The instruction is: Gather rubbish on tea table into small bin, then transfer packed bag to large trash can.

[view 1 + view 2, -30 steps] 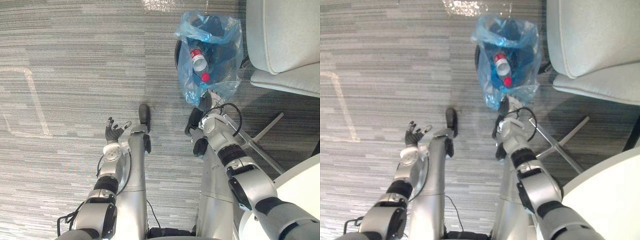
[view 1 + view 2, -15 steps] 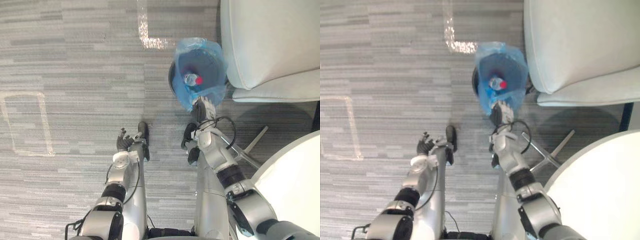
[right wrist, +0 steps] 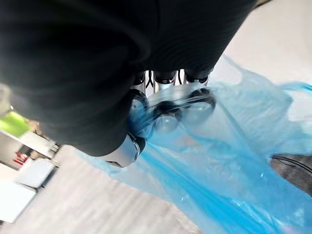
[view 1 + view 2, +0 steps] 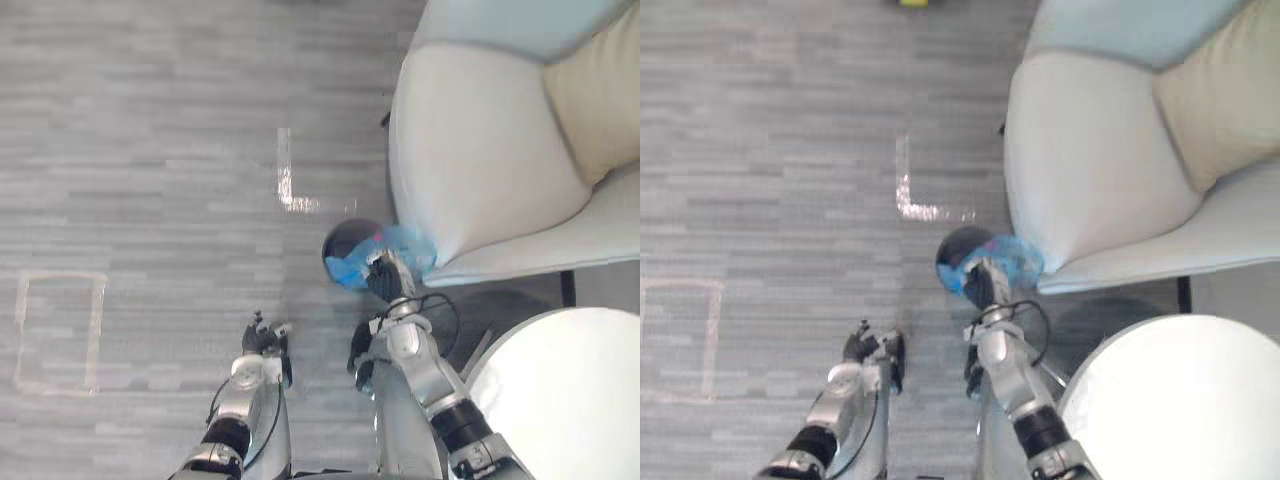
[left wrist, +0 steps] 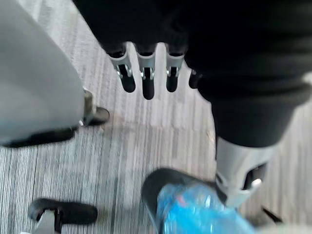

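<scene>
First, at far left: taped rectangle outline (image 4: 60,330) on grey carpet floor (image 4: 150,120). Further right, on same floor: taped corner mark (image 4: 287,185).

Next, left hand (image 4: 262,335). Hangs low over floor, between taped rectangle outline and small bin (image 4: 338,240). Fingers (image 5: 146,80) straight and slightly apart in left wrist view, thumb off to one side. Holds nothing, touches nothing.

Then small bin itself: dark, round, standing on floor just beside front edge of armchair (image 4: 470,150). Appears as dark rim in left wrist view, with blue film inside it.

Next, blue bag (image 4: 410,255): translucent, bunched over mouth and right side of small bin, up against armchair seat edge. Cannot tell whether lifted clear of small bin or seated in it. Contents too small to identify.

Right hand (image 4: 385,282): at near edge of blue bag, just beside small bin. Fingers (image 3: 165,121) curled tight round gathered blue film in right wrist view, film drawn over fingertips and stretched away from hand. Clamps blue bag by its gathered top.

Further right: armchair, pale, with wide seat and beige cushion (image 4: 600,90) in its back corner.

Lastly, at lower right: white round table (image 4: 560,390), near armchair and just beside right arm, well apart from left hand.
</scene>
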